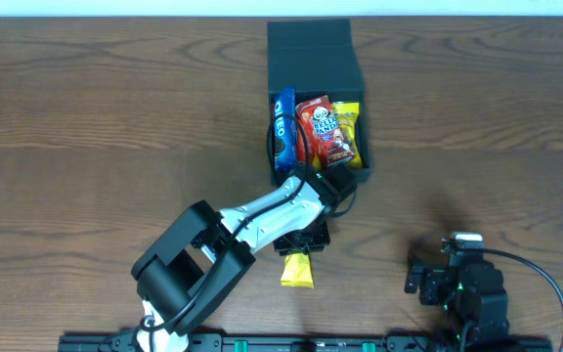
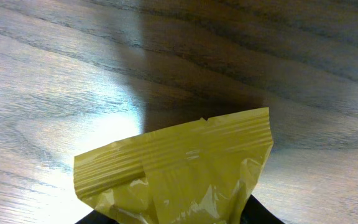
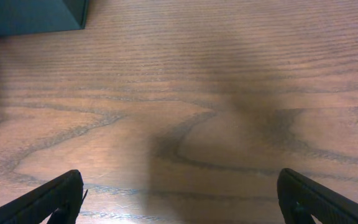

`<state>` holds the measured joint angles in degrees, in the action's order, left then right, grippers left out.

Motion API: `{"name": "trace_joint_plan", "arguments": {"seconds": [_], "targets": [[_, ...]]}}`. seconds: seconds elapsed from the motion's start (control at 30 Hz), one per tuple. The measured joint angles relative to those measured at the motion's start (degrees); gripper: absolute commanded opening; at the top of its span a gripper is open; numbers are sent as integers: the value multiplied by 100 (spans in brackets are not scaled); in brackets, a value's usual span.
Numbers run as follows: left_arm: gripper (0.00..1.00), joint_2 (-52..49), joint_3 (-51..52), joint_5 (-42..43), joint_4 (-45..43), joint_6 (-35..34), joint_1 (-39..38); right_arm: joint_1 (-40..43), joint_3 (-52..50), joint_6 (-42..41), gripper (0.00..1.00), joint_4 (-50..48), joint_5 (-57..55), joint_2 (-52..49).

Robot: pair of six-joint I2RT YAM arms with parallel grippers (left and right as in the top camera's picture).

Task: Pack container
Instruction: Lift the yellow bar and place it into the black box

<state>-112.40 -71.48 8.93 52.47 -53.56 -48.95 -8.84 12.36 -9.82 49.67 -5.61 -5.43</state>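
Overhead view: container (image 1: 313, 68) upper centre, open, three packets (image 1: 323, 132) already inside. Yellow packet (image 1: 297, 271) lower centre, outside, under left gripper (image 1: 304, 238); grip unclear. Right gripper (image 3: 179, 180) spread wide, empty. Shutting container pending.

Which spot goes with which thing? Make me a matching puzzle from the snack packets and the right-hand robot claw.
1. blue snack packet
2. red snack packet
3. yellow crinkled packet, left wrist view
4. black two-finger right gripper

a. open above bare wood
b. lying on the brown wooden table
c. against the left wall of the dark green-black square container
d. between two other packets

Pairs: 1-c; 2-d; 3-b; 4-a
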Motion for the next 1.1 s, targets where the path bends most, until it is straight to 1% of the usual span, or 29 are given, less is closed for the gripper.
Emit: {"name": "trace_joint_plan", "arguments": {"seconds": [0.07, 0.27, 0.57, 0.67, 0.87, 1.03, 1.1], "targets": [[37, 0, 0, 0, 0, 0, 0, 0, 0, 2, 99, 0, 0, 0], [28, 0, 0, 13, -15, 48, 0, 0, 0, 2, 99, 0, 0, 0], [29, 0, -212, 7, 9, 326, -46, 0, 0, 2, 99, 0, 0, 0], [28, 0, -365, -66, 197, 415, -118, 0, 0, 0, 99, 0, 0, 0], [27, 83, -1054, -339, 671, 581, -232, 0, 0, 2, 99, -2, 0, 0], [27, 179, -1867, -472, 1027, 734, -234, 0, 0, 2, 99, 0, 0, 0], [28, 195, -2205, -584, 1045, 807, -234, 0, 0, 0, 99, 0, 2, 0]]}}
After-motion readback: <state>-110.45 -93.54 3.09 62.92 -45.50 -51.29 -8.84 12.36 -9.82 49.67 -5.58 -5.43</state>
